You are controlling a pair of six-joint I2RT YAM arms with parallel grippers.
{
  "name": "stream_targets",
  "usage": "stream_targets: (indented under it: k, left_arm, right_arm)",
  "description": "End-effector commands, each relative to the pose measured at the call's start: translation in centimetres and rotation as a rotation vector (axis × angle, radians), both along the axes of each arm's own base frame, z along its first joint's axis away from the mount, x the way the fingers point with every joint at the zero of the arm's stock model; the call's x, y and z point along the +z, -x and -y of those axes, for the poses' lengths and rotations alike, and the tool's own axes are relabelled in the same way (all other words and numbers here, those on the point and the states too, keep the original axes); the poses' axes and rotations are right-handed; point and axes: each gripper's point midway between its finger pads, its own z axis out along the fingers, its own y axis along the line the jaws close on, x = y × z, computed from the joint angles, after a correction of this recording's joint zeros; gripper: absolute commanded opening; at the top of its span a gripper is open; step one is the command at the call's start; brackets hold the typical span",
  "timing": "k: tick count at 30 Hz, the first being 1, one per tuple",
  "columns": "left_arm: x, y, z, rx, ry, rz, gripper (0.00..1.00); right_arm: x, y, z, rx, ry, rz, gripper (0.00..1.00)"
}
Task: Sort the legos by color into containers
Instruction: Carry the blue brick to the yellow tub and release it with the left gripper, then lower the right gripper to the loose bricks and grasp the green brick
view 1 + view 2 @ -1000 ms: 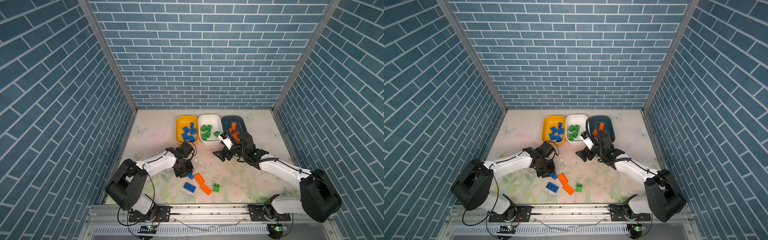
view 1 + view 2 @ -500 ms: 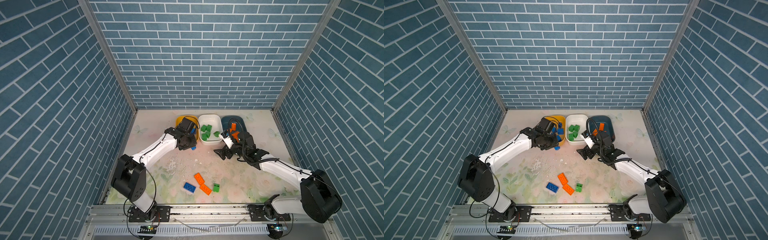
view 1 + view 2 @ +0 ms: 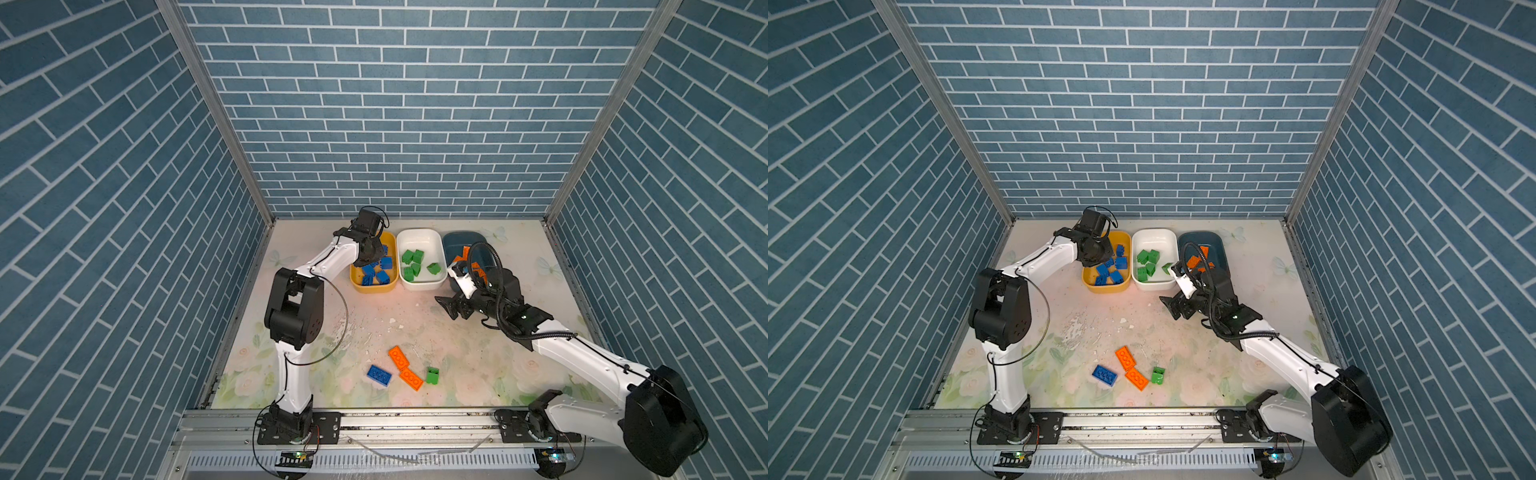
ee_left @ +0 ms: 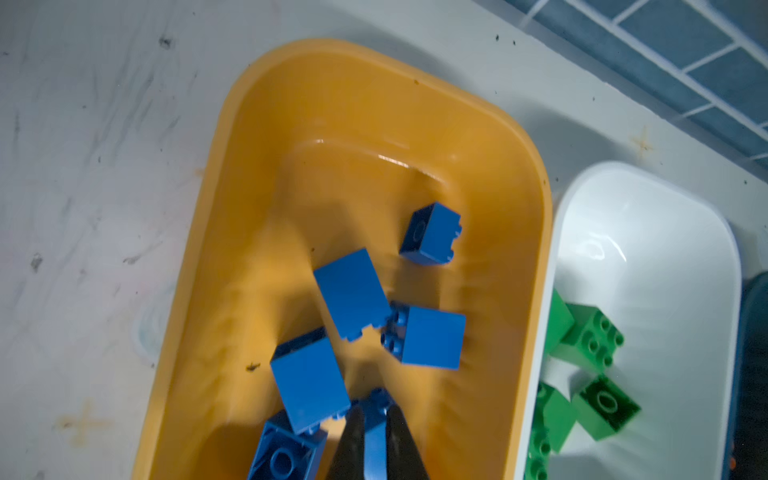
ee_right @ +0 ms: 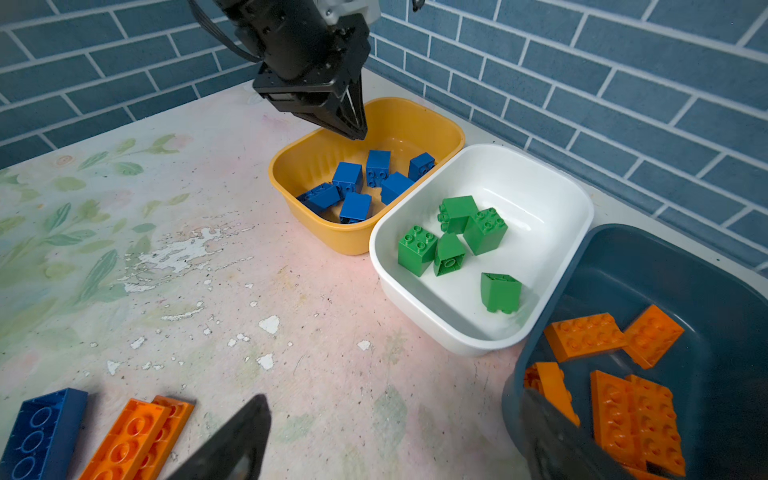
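My left gripper [image 4: 373,411] is nearly shut and empty over the yellow tub [image 4: 232,208] (blue bricks [image 4: 353,295] inside). My right gripper [image 5: 392,399] gapes wide and empty near the teal tub [image 5: 665,266].

L arm [image 3: 328,261] stretched far fwd (elbow raised high), left gripper [image 4: 374,411] pointing down, jaws nearly shut on nothing. R arm [image 3: 582,353] reaches low toward centre, right gripper [image 5: 395,399] jaws wide apart.

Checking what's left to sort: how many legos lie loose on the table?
4: a blue brick, two orange bricks and a green block, clustered at the front of the table.
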Motion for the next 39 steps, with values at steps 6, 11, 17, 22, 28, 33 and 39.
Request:
stream_targets:
  k: [6,11,17,22,28,33,39]
  left_arm:
    - [3.0,1.8,0.5,-0.084,0.024,0.063,0.43]
    - [4.4,4.2,0.3,-0.119,0.041,0.114,0.71]
    - [6.3,6.4,-1.0,-0.112,0.025,0.169,0.94]
    - [7.0,7.8,-2.4,-0.084,0.005,0.200,0.99]
    - [7.6,9.1,-3.8,-0.048,0.023,0.232,0.99]
    - [7.6,10.0,-5.0,-0.015,0.032,0.249,0.99]
    - [6.8,11.5,-5.2,-0.012,0.090,0.270,0.99]
  right_arm:
    - [-1.8,0.6,0.9,-0.036,0.027,-0.036,0.93]
    - [-3.5,1.5,-0.3,0.031,0.017,-0.125,0.99]
    - [-6.5,6.0,-1.6,0.209,0.109,-0.265,0.99]
    - [-8.1,9.4,-1.7,0.305,0.286,-0.309,0.95]
    - [-9.7,13.3,-1.1,0.390,0.488,-0.380,0.92]
    - [-10.8,15.3,-1.9,0.401,0.595,-0.413,0.87]
    - [-13.2,16.4,-2.8,0.422,0.756,-0.389,0.82]
